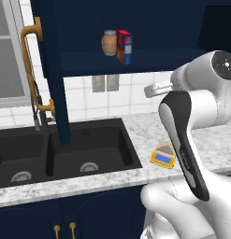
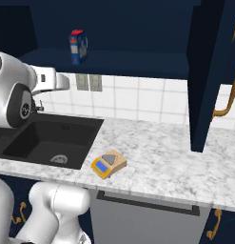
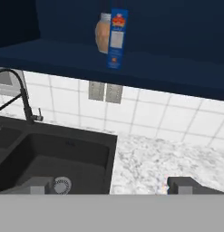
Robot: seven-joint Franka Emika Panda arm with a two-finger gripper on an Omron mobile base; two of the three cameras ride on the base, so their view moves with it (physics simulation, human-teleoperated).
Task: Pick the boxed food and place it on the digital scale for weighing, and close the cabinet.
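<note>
The boxed food (image 1: 125, 46) (image 2: 77, 46) (image 3: 117, 38) stands upright on the lower shelf of the open navy wall cabinet (image 1: 149, 18), right beside a brown jar (image 1: 109, 43). The cabinet's doors (image 1: 51, 70) (image 2: 209, 71) swing out towards me, brass handles (image 1: 30, 70) showing. The yellow-orange digital scale (image 1: 164, 156) (image 2: 108, 163) lies on the marble counter right of the sink, with nothing on it. My gripper (image 3: 113, 186) is open and holds nothing; it hangs over the counter, well below and short of the box.
A black double sink (image 1: 65, 149) (image 2: 47, 138) with a dark faucet (image 3: 22, 97) takes up the counter's left part. Wall outlets (image 3: 105, 92) sit on the white tiles under the shelf. The open left door hangs over the sink.
</note>
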